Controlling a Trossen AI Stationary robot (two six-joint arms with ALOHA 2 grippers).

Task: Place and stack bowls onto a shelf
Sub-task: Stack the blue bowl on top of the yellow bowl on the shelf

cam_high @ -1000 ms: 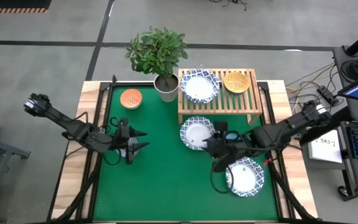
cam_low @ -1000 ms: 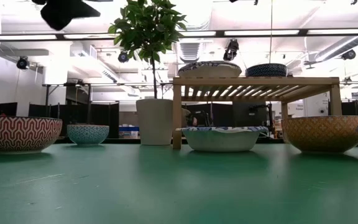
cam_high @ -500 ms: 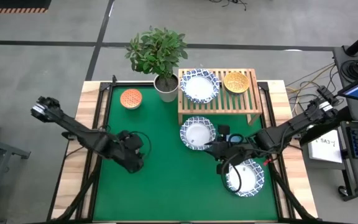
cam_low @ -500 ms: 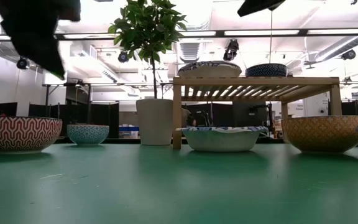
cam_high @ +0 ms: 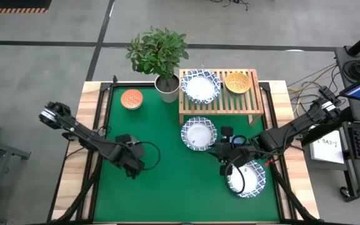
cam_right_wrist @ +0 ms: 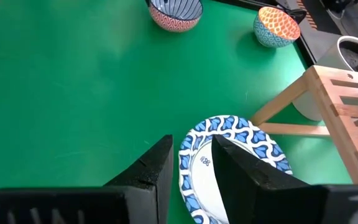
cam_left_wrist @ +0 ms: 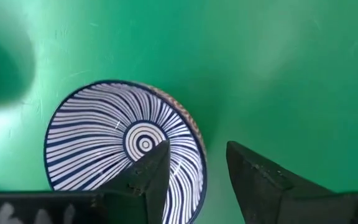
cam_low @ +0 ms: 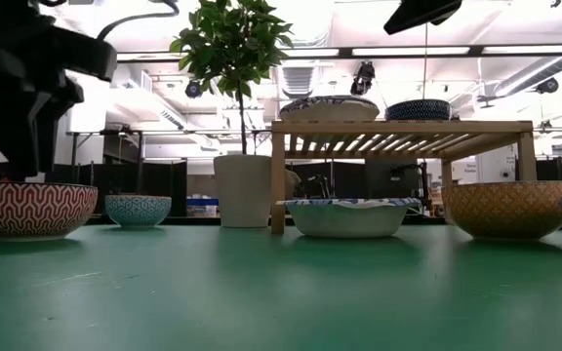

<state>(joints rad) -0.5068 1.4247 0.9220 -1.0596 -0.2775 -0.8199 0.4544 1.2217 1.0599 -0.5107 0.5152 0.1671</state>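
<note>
My left gripper (cam_high: 133, 165) points down, open, over a small bowl with a blue-striped inside (cam_left_wrist: 114, 149) and a red-patterned outside (cam_low: 27, 210). One finger stands inside its rim and one outside, with no touch showing. My right gripper (cam_right_wrist: 194, 162) hangs open above the table, near a wide white blue-rimmed bowl (cam_high: 199, 133). A second wide bowl (cam_high: 245, 177) sits beside it. The pale wooden shelf (cam_high: 219, 106) carries a wide bowl (cam_high: 200, 86) and a yellow-orange bowl (cam_high: 237, 82). An orange-red bowl (cam_high: 131, 99) rests on the mat at far left.
A potted plant in a white pot (cam_high: 166, 87) stands at the shelf's left end. In the low view a yellow-orange patterned bowl (cam_low: 508, 208) sits on the mat at right. Bare green mat (cam_high: 167, 187) lies between the two arms.
My left gripper has swung from lying level to pointing down. It has moved toward the near edge and dropped over the striped bowl until its fingers stand either side of the rim. The bowls have stayed where they were.
</note>
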